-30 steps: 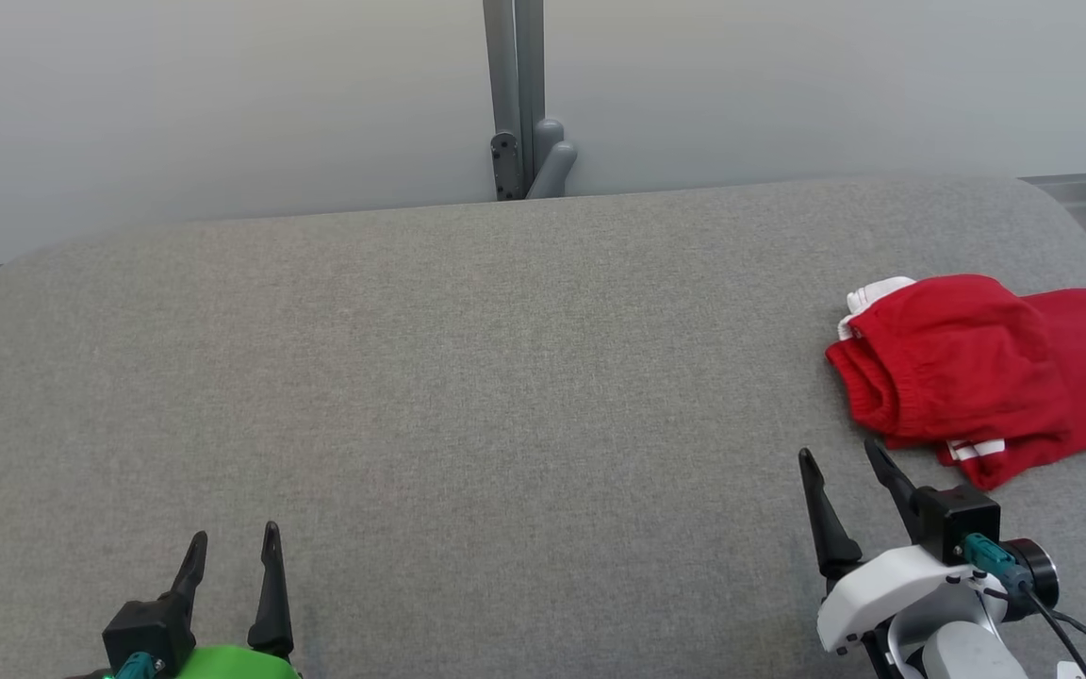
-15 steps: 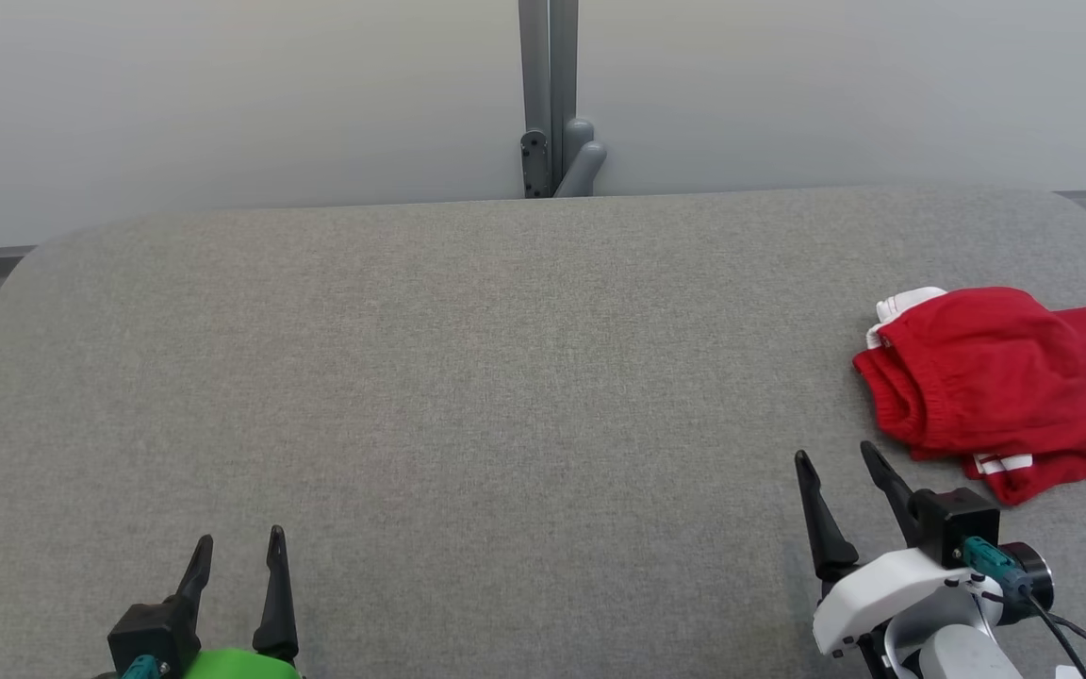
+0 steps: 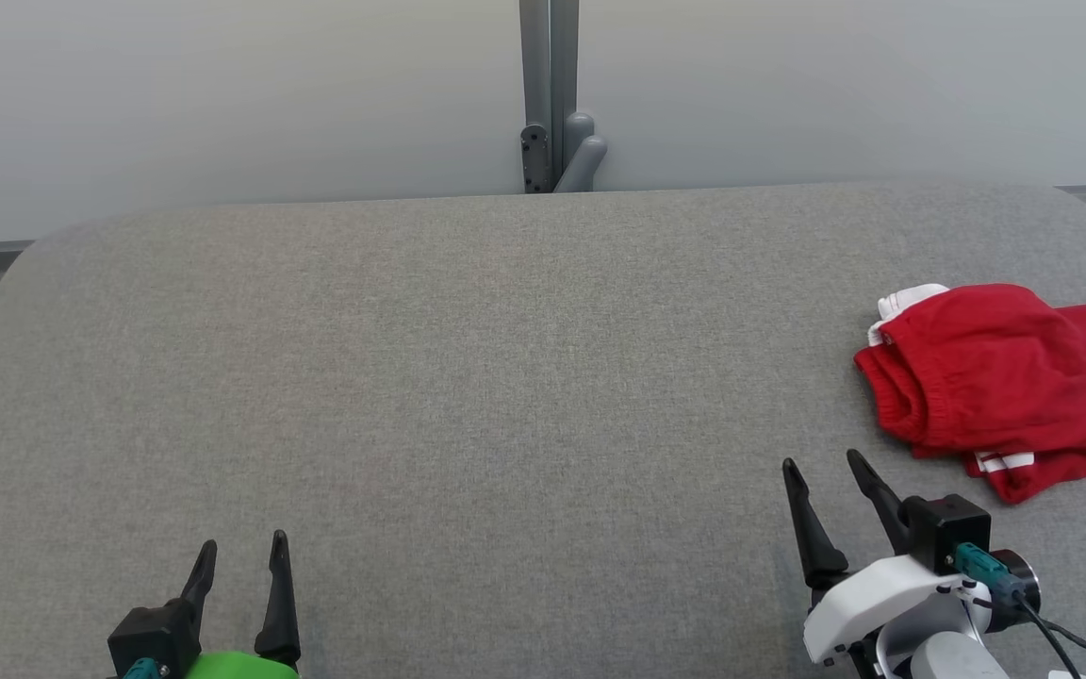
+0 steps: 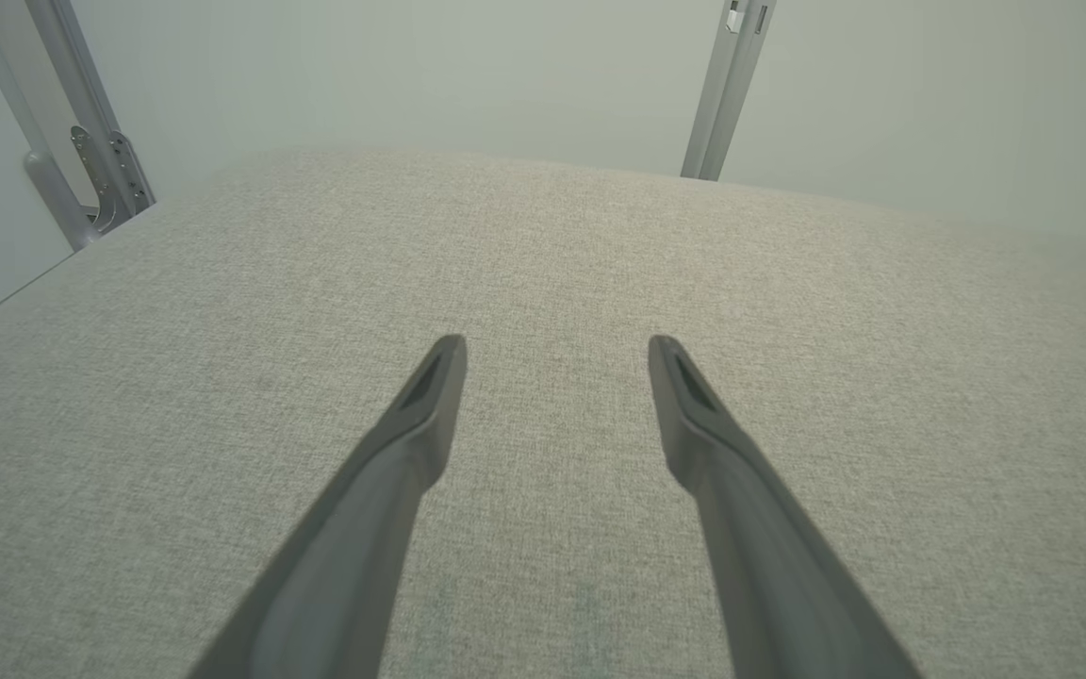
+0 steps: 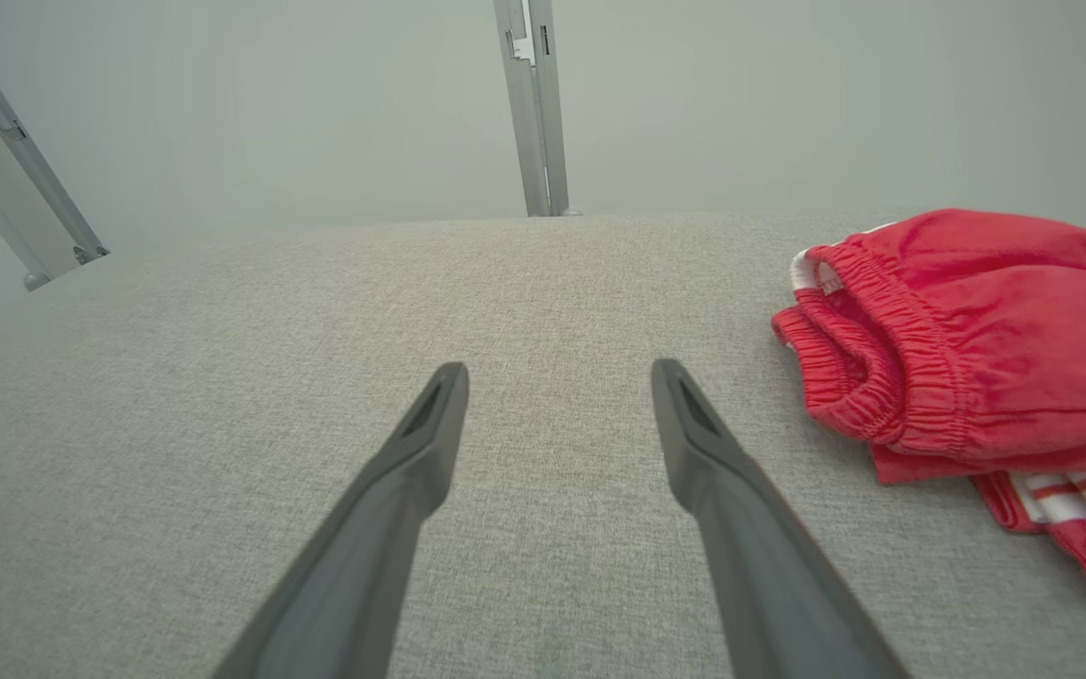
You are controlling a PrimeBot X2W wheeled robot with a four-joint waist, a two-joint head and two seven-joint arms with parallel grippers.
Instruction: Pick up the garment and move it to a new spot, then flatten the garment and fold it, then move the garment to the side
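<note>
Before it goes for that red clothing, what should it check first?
1. Right gripper open, nothing in it: ok.
2. Left gripper open, nothing in it: ok.
3. Red garment lies on the grey table, apart from both grippers: ok.
4. Whole garment inside the head view: not ok, its right end is cut off.
5. Garment lies flat: not ok, it is bunched.
6. Nothing between right gripper and garment: ok.

Change over one second: the camera has panned, shifting the scene rightwards. The right tool [image 3: 818, 458] has drawn slightly away from the garment [image 3: 981, 377]; the left tool [image 3: 245, 539] has retreated marginally.
</note>
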